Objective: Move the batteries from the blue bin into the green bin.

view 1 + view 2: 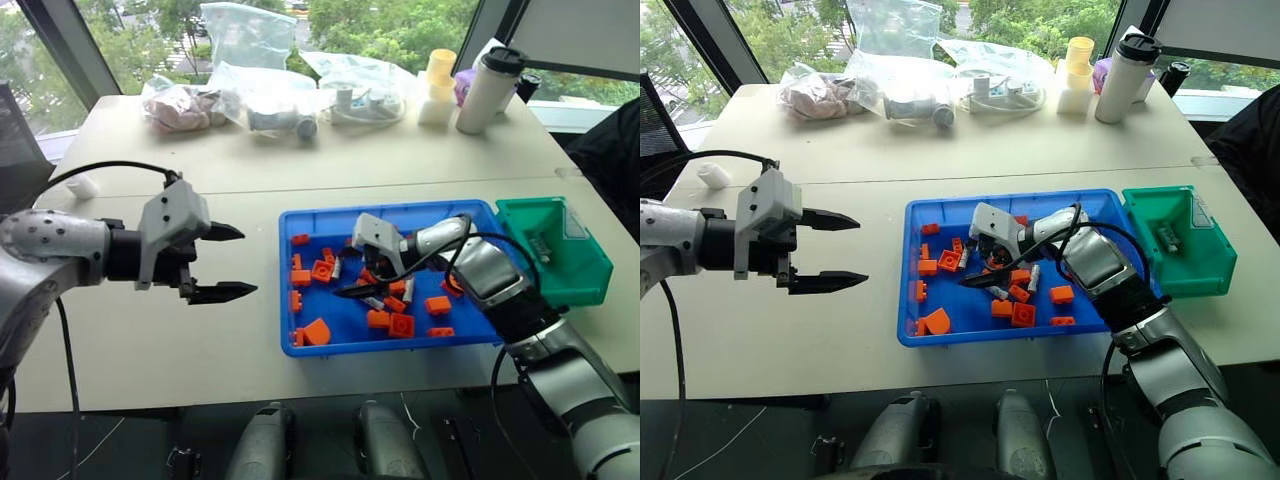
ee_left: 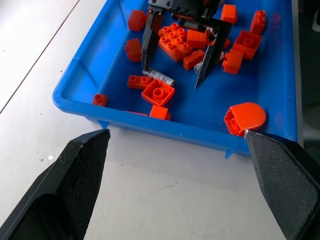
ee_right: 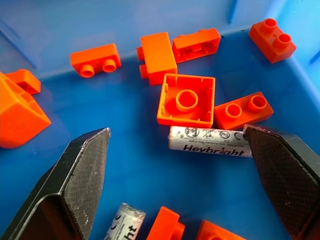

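Right pincer point(image 1: 352, 277) spread apart inside the blue bin point(image 1: 310, 222) near the desk's point(image 1: 150, 330) front edge, over batteries point(image 3: 210, 141) among orange bricks point(image 3: 186, 100), green bin point(image 1: 590, 285) touching its right end, left pincer point(image 1: 232, 262) apart over bare desk.

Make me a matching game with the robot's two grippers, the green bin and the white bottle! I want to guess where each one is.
Things:
1. left gripper
2. right gripper
3. green bin
4. white bottle

Places:
A. far side of the table
B. inside the blue bin, among orange bricks
C. right of the blue bin
D. over bare table, left of the blue bin

Pairs: 1-D, 2-B, 3-C, 4-A
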`<state>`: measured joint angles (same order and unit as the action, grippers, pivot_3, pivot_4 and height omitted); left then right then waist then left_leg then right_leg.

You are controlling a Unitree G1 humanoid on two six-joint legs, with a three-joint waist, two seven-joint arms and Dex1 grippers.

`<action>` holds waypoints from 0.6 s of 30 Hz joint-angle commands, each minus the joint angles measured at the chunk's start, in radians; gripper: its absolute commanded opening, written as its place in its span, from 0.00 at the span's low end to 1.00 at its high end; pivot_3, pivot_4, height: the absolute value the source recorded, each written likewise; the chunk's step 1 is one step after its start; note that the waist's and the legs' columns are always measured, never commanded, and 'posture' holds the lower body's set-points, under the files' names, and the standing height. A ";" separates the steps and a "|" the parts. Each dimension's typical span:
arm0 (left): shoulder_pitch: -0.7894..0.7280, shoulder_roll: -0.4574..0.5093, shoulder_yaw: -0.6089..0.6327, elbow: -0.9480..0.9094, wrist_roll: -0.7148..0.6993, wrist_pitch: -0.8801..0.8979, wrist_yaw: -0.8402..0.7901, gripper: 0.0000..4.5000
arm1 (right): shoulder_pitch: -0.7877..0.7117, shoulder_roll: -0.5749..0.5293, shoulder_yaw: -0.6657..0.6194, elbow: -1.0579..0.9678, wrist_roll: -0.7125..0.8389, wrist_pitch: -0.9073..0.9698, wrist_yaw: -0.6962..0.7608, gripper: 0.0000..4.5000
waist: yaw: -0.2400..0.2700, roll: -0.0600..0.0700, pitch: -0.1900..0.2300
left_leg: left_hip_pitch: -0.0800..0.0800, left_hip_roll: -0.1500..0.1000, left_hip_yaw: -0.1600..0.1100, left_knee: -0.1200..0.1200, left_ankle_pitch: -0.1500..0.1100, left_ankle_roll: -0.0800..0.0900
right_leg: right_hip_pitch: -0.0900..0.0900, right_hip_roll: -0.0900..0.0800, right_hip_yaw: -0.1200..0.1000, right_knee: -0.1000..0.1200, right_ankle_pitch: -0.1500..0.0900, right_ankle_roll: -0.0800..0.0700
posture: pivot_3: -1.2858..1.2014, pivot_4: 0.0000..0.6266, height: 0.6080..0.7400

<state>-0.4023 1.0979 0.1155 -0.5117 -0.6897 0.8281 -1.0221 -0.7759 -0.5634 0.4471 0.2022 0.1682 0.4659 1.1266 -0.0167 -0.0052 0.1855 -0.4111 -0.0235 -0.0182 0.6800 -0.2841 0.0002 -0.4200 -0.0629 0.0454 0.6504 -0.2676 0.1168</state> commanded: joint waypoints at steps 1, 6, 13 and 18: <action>0.001 0.007 0.044 -0.018 -0.015 0.006 0.009 1.00 | -0.036 0.025 -0.006 0.038 -0.040 -0.029 0.002 0.98 | -0.001 0.000 0.000 | 0.000 0.000 0.000 0.000 0.000 0.000 | 0.000 0.000 0.000 0.000 0.000 0.000 | 0.52 0.24 1.00; 0.004 0.005 0.039 -0.013 0.000 0.000 0.012 1.00 | -0.042 0.045 -0.011 0.080 -0.083 -0.031 0.001 0.98 | 0.001 0.000 0.000 | 0.000 0.000 0.000 0.000 0.000 0.000 | 0.000 0.000 0.000 0.000 0.000 0.000 | 0.52 0.24 1.00; 0.005 -0.006 0.022 -0.014 0.017 -0.011 0.018 1.00 | -0.033 0.073 -0.018 0.106 -0.124 -0.036 -0.022 0.98 | -0.001 0.000 0.000 | 0.000 0.000 0.000 0.000 0.000 0.000 | 0.000 0.000 0.000 0.000 0.000 0.000 | 0.52 0.24 1.00; -0.003 -0.014 0.015 -0.011 0.024 -0.017 0.019 1.00 | -0.016 0.066 -0.011 0.086 -0.141 -0.058 -0.001 0.60 | 0.000 0.000 0.000 | 0.000 0.000 0.000 0.000 0.000 0.000 | 0.000 0.000 0.000 0.000 0.000 0.000 | 0.52 0.24 1.00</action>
<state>-0.3948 1.0836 0.1291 -0.5126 -0.6668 0.8340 -1.0015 -0.7985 -0.4913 0.4385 0.3020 0.0401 0.4182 1.1171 -0.0170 -0.0051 0.1855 -0.4111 -0.0238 -0.0181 0.6799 -0.2839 -0.0001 -0.4202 -0.0631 0.0454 0.6507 -0.2676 0.1167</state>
